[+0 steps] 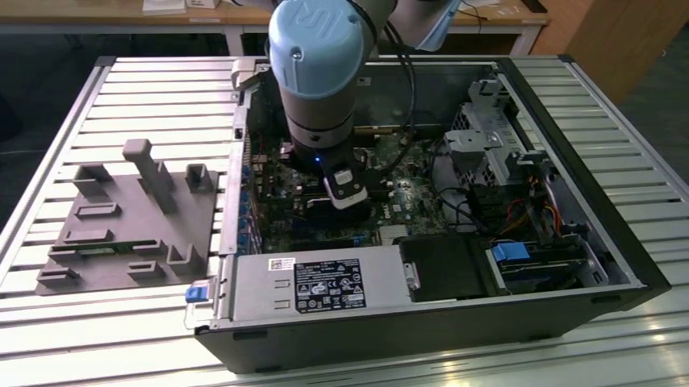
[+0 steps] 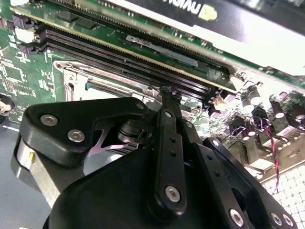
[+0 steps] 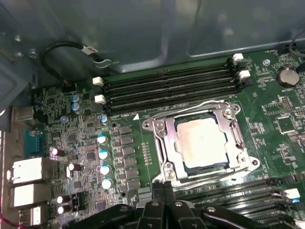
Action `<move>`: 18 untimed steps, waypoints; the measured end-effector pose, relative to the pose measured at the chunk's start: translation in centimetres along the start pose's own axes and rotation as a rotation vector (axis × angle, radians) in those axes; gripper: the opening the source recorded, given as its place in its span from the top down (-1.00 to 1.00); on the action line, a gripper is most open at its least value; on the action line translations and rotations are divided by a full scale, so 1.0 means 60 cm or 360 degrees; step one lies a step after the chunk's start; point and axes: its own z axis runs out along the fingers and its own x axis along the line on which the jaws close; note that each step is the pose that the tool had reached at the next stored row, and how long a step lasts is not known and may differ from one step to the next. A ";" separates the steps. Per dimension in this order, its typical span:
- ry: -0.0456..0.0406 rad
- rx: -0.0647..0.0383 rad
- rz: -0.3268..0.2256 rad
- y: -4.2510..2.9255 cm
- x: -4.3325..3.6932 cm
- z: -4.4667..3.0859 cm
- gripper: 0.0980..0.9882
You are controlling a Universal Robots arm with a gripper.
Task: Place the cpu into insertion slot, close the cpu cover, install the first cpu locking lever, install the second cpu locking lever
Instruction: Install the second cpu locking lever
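In the first wrist view the cpu, a dull silver-tan square, lies flat in the insertion slot on the green motherboard. The cpu cover, a thin silver frame, is folded down around the chip. Thin wire levers run along the frame's sides; whether they are latched I cannot tell. My gripper hangs just off the socket's edge with its black fingers pressed together and nothing between them. The second wrist view has the gripper beside the socket's corner. The exterior view places the gripper low inside the open computer case.
Black memory slots run beside the socket, and a row of capacitors stands on its other side. A graphics card rises close by. The power supply and drive cage crowd the case. A grey fixture plate lies at the exterior view's left.
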 end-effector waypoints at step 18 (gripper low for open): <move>0.0001 -0.0002 0.0000 0.007 0.003 0.014 0.99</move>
